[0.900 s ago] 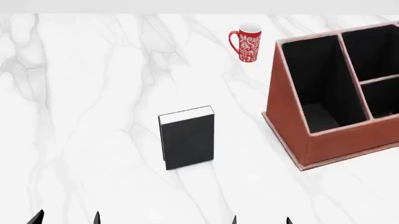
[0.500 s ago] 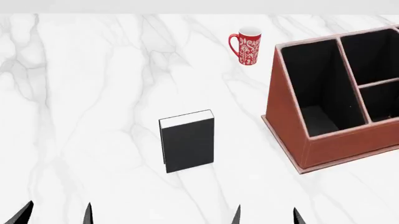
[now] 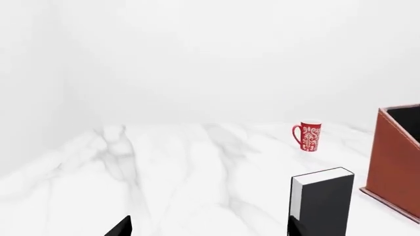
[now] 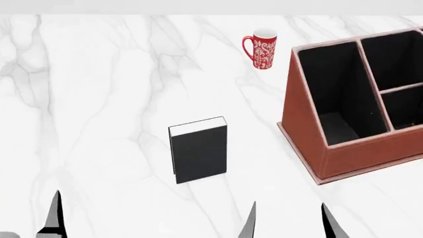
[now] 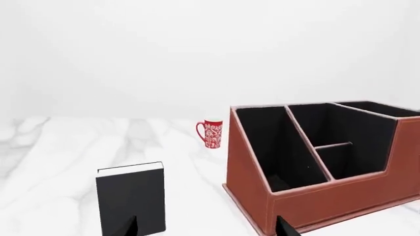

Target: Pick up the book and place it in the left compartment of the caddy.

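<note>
The black book (image 4: pixel 198 151) stands upright on the marble table (image 4: pixel 106 99), white page edges on top. To its right is the reddish-brown caddy (image 4: pixel 304 129), whose long left compartment (image 4: pixel 337 99) has nothing in it. My right gripper (image 4: pixel 289 223) is open at the near edge, between book and caddy and short of both. In the right wrist view the right gripper (image 5: pixel 207 227) has the book (image 5: pixel 131 196) and the caddy (image 5: pixel 315 196) ahead of it. My left gripper (image 3: pixel 208 228) is open, well left of the book (image 3: pixel 325 201). One of its fingers (image 4: pixel 56 213) shows in the head view.
A red patterned mug (image 4: pixel 262 48) stands at the back of the table, behind the book and left of the caddy's far corner. The caddy's two shorter sections (image 4: pixel 396 74) lie to the right of the long one. A white wall rises behind the table.
Both grippers have come further up into the head view from the near edge. The left one has moved left, so only one finger shows. Book, caddy and mug have stayed put.
</note>
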`<state>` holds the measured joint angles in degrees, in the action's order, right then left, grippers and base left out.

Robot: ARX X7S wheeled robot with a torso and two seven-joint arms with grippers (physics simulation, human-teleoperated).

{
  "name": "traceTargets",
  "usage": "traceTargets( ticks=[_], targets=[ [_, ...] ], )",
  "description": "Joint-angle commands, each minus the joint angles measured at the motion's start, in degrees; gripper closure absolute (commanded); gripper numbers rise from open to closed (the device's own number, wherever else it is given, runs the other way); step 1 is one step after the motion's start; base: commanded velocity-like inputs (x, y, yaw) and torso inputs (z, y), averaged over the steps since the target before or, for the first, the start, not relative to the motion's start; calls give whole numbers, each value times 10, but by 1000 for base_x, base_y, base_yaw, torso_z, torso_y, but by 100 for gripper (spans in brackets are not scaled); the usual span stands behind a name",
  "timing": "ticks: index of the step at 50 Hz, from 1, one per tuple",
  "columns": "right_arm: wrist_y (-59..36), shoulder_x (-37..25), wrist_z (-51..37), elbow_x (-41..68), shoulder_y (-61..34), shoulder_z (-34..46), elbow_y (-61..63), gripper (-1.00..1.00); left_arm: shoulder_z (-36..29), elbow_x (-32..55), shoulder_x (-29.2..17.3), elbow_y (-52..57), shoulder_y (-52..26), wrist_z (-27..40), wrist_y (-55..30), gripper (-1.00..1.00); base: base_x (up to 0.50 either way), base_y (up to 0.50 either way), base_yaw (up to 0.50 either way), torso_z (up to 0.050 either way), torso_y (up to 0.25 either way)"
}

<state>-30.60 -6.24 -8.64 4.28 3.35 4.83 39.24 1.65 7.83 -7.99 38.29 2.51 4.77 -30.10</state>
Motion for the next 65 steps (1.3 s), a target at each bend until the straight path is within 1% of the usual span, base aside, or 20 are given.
traceTargets(
  ticks=[1, 3, 6, 8, 10, 24, 25, 27, 29, 35, 37, 42, 43, 47, 56, 58, 63, 65],
  targets=[
    [-78, -12, -12, 13, 3, 3, 87, -100, 21, 26, -12, 58, -5, 6, -45, -100, 0, 0, 0, 0, 0],
    [-93, -15, -13, 17, 4, 1, 109, -100, 21, 27, -12, 60, -3, 7, -43, -100, 0, 0, 0, 0, 0],
    [-90, -23, -10, 18, 9, 3, 130, -100, 19, 27, -14, 62, 2, 7, -40, -100, 0, 0, 0, 0, 0],
    [-14, -41, 25, 35, 36, 7, 129, -100, 19, 30, -15, 64, 3, 7, -41, -100, 170, 0, 0, 0, 0],
    [-47, -37, 1, 17, 26, 7, 135, -100, 18, 31, -15, 63, 2, 8, -40, -100, 500, 0, 0, 0, 0],
    [-59, -42, -9, 34, 23, 1, 146, -100, 14, 36, -21, 63, 5, 13, -36, -100, 500, 0, 0, 0, 0],
    [-74, -44, -13, 35, 23, -2, 168, -100, 14, 38, -22, 65, 7, 10, -32, -100, 0, 0, 0, 0, 0],
    [-78, -48, -13, 35, 21, 2, 170, -100, 13, 39, -23, 67, 8, 11, -33, -100, 0, -102, 0, 0, 0],
    [-82, -44, -9, 51, 20, -7, 167, -100, 13, 39, -24, 66, 9, 12, -32, -100, 0, -500, 0, 0, 0],
    [-79, -48, -17, 44, 20, -3, 166, -100, 12, 42, -26, 67, 9, 14, -31, -100, 0, -500, 0, 0, 0],
    [-85, -42, -17, 59, 18, -16, 166, -100, 12, 43, -27, 68, 9, 15, -32, -100, 0, -500, 0, 0, 0],
    [-75, -48, -21, 56, 21, -8, 166, -100, 11, 45, -28, 67, 9, 17, -31, -100, 0, 0, 0, 0, 0],
    [-71, -60, -21, 39, 21, 8, 167, -100, 10, 45, -29, 67, 10, 17, -29, -100, 0, -277, 0, 0, 0],
    [-67, -60, -25, 40, 22, 7, 163, -100, 8, 46, -30, 66, 10, 19, -29, -100, 0, -495, 0, 0, 0],
    [-69, -54, -24, 72, 21, -13, 168, -100, 8, 50, -33, 67, 10, 22, -29, -100, 0, -423, 0, 0, 0],
    [-67, -60, -29, 59, 21, -4, 168, -100, 9, 52, -34, 68, 9, 23, -31, -100, 0, -309, 0, 0, 0],
    [-69, -58, -31, 68, 21, -7, 168, -100, 8, 53, -35, 67, 10, 25, -28, -100, 0, -500, 0, 0, 0],
    [-84, -52, -32, 86, 15, -21, 166, -100, 7, 53, -36, 67, 10, 26, -27, -100, 0, -250, 0, 0, 0]
  ],
)
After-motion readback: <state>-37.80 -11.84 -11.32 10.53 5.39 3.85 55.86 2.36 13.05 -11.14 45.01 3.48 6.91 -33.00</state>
